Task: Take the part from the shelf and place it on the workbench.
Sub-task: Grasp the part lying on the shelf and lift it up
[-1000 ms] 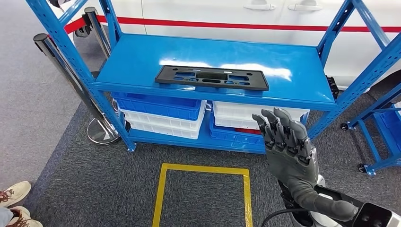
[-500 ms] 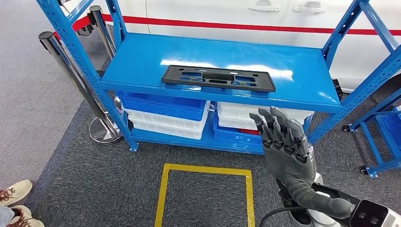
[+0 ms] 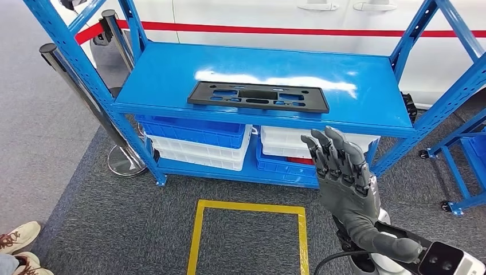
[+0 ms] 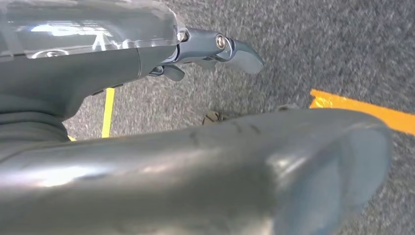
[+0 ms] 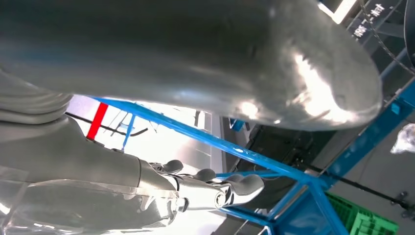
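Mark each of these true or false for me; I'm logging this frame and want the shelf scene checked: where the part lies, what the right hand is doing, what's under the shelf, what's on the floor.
1. The black part lies flat on the blue shelf. True.
2. The right hand holds the part. False: it is raised in front of the shelf, holding nothing, fingers apart.
3. Blue and white bins sit on the lower level. True.
4. The yellow square on the carpet holds a box. False: nothing stands inside it.
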